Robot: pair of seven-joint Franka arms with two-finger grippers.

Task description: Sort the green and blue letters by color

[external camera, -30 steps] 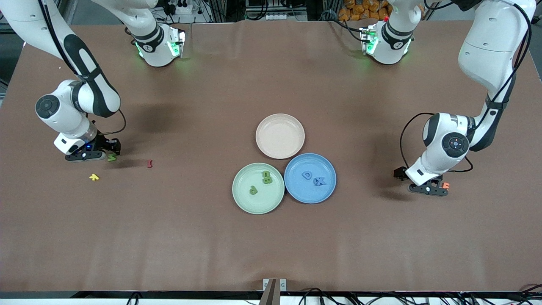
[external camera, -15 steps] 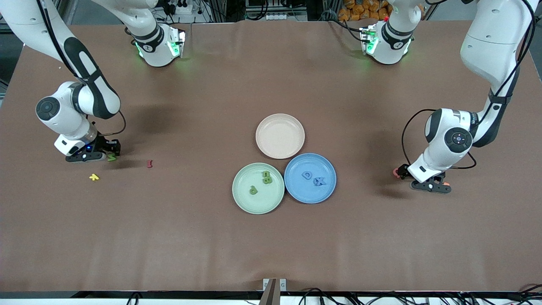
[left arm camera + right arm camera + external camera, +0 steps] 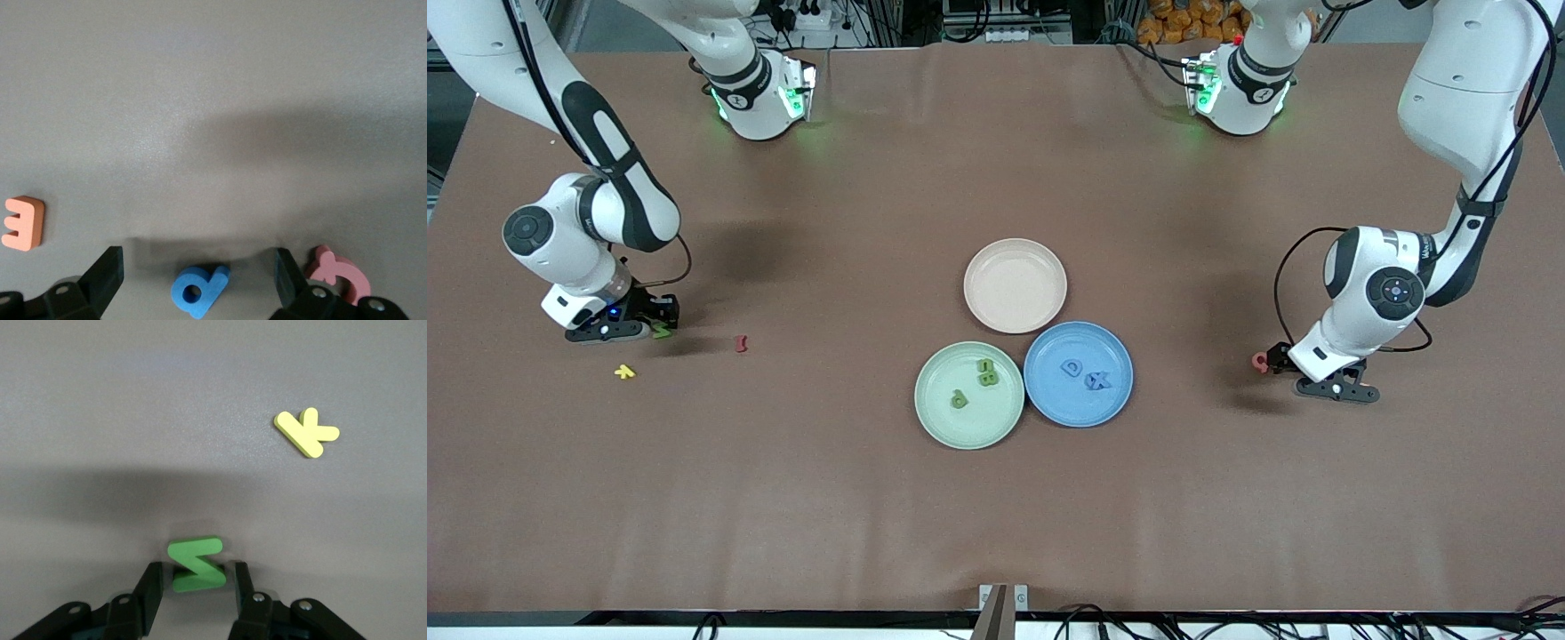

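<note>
- The right gripper (image 3: 193,587) sits low at the right arm's end of the tabletop (image 3: 996,516), its fingers (image 3: 150,590) closing on both sides of the green N, not yet touching it.
- The green N is a flat, chunky bright-green piece whose zigzag strokes read sideways between the fingers; its long axis runs across the gap from one finger to the other. In the front view only a sliver of it shows at the gripper's tip (image 3: 662,331).
- The left gripper (image 3: 197,280) is down near the tabletop at the left arm's end, fingers (image 3: 103,273) spread wide apart, with the blue P (image 3: 199,291) lying flat between them and touching neither.
- The blue P is thick and mid-blue; its round bowl with the small hole is toward the wrist and its stem slants away, toward the pink Q (image 3: 339,273).
- The orange E (image 3: 23,223) lies outside the other finger.
- The green plate (image 3: 934,418) holds three green letters; the blue plate (image 3: 1080,413) touching it holds a blue D (image 3: 1071,367) and blue X (image 3: 1098,380).
- The yellow letter (image 3: 307,432) lies near the green N.
</note>
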